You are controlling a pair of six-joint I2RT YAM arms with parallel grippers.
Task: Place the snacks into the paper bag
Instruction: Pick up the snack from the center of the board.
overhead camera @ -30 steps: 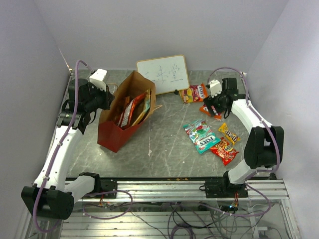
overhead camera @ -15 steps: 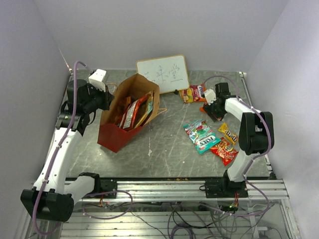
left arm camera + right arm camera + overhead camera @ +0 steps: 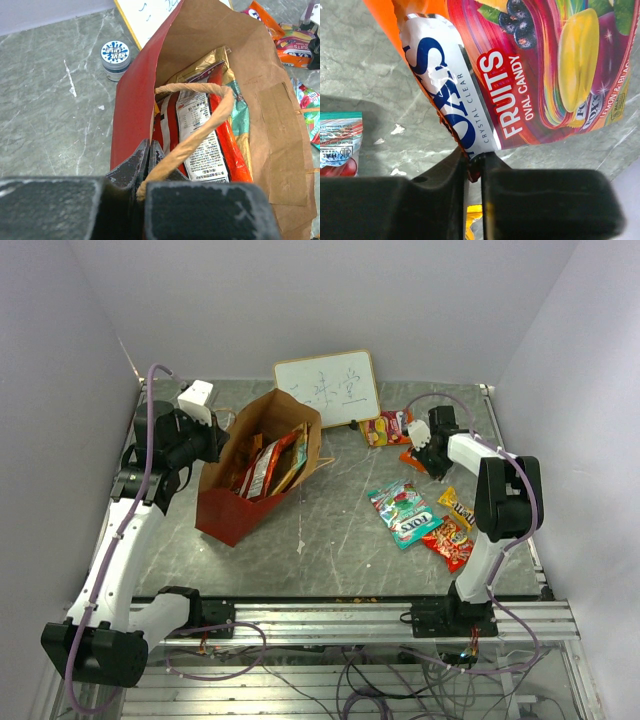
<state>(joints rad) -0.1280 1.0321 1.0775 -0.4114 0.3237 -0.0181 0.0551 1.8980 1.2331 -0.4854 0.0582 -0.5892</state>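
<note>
The paper bag (image 3: 255,470) stands at the left, red outside and brown inside. My left gripper (image 3: 213,440) is shut on its near rim (image 3: 149,150), with a twisted handle (image 3: 200,90) looping over the fingers. A long red chip bag and other snacks (image 3: 205,135) lie inside. At the back right, my right gripper (image 3: 420,443) is shut on the corner of a red Fox's fruit candy packet (image 3: 535,65), which rests on the table (image 3: 386,427). An orange packet (image 3: 380,15) lies beside it. Teal (image 3: 405,510), yellow (image 3: 460,508) and red-orange (image 3: 450,543) packets lie loose nearer the front.
A small whiteboard (image 3: 328,387) leans against the back wall behind the bag. A little jar with a blue-and-white lid (image 3: 115,53) stands left of the bag. Walls close in the table on the left, back and right.
My right gripper has closed from open onto the corner of the fruit candy packet, and its arm has swung a little towards the back. The bag's mouth stands slightly wider.
</note>
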